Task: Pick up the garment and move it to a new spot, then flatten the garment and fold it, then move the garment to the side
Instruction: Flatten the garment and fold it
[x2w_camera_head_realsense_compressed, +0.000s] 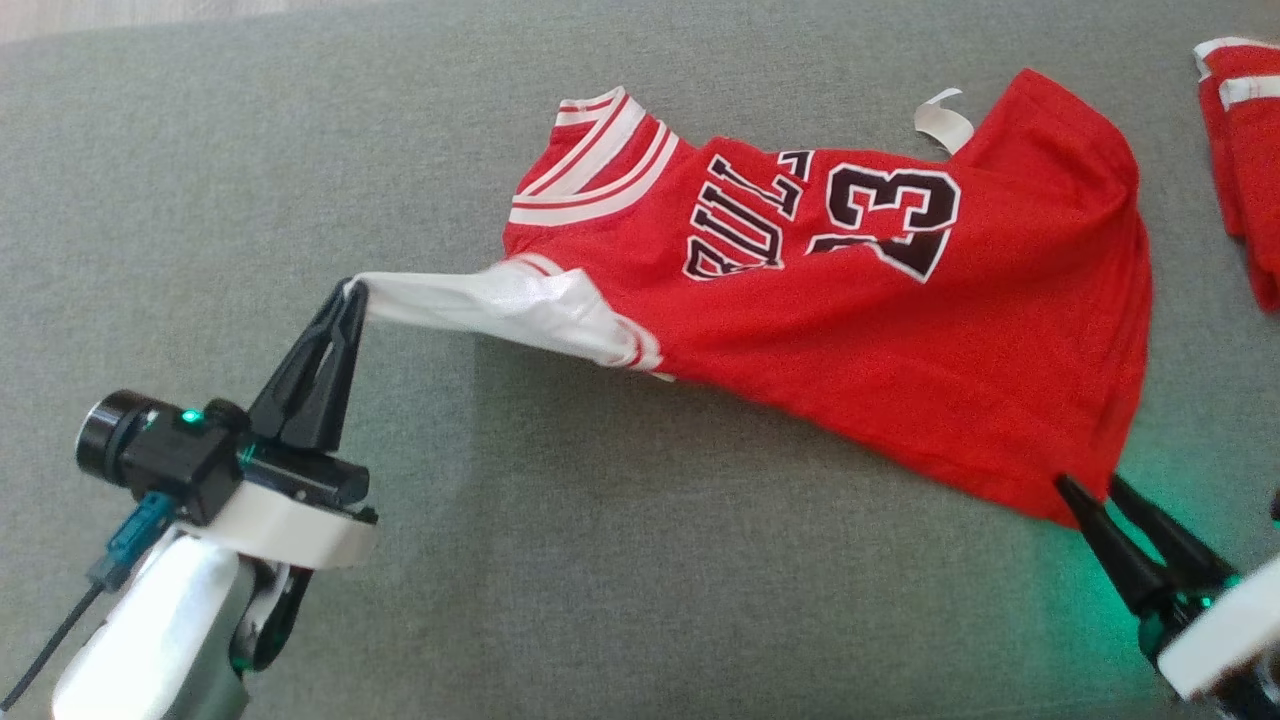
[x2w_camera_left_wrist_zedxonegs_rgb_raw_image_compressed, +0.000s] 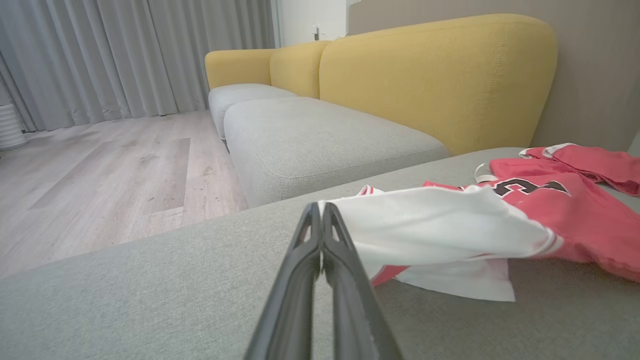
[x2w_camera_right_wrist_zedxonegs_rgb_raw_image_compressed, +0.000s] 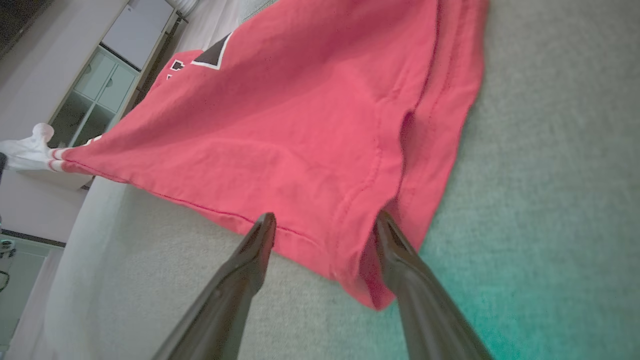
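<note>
Where legible, lettering: "ULL 23", printed on jersey
Left gripper: clamped on jersey sleeve
Right gripper: fingers spread at jersey hem
Surface: grey sofa

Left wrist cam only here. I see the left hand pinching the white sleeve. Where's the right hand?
Observer: The right hand is at the red jersey, by its bottom hem corner, the far end from the sleeve.
Operator: Gripping it?
Observer: No. Its fingers are spread, one each side of that corner, nothing pinched.
Operator: Corner down?
Observer: It looks to rest on the grey cushion; the edge toward the sleeve seems lifted, shadow beneath.
</note>
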